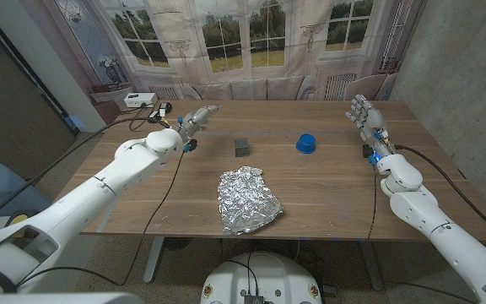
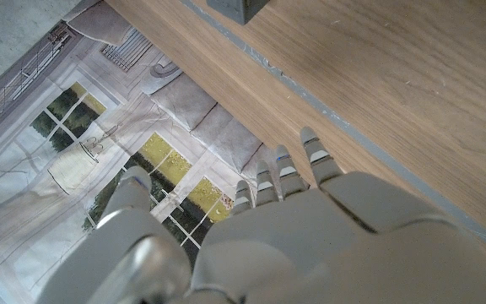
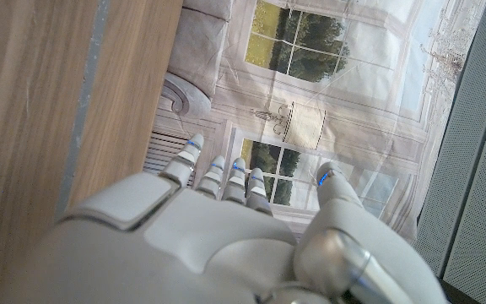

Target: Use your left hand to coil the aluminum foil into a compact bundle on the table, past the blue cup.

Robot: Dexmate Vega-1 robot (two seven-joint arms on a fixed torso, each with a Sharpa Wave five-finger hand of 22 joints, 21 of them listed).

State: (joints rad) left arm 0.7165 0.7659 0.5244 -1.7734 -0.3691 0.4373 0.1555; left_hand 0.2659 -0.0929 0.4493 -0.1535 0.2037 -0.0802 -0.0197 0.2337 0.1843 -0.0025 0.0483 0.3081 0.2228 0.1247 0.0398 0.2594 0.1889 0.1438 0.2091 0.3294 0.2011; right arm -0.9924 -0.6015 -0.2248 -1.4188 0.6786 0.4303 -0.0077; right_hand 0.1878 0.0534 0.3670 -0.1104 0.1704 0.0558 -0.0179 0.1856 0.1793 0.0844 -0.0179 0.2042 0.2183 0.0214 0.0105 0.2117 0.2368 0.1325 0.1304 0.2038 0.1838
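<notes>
foil [image 1: 247, 199]: crinkled shiny metal | table [image 1: 327, 190]: matt wood | cup [image 1: 306, 143]: blue plastic

Left robot hand [image 1: 194, 117] raised, empty; right robot hand [image 1: 367, 116] raised, fingers spread.

Out near the middle of the table [image 1: 327, 203] sits a small dark grey block [image 1: 241, 147], on its own, well in from the far edge. The left wrist view catches that block [image 2: 236, 7] too, right at the frame's edge on the wood. Over at the far left corner a white box [image 1: 138, 100] rests with cables [image 1: 146, 114] trailing off beside it. Behind the far edge hangs a printed backdrop [image 1: 251, 42] of tall windows, pale curtains and green garden, with a low sofa drawn along its foot. A grey wall [image 1: 454, 67] closes off the right side.
</notes>
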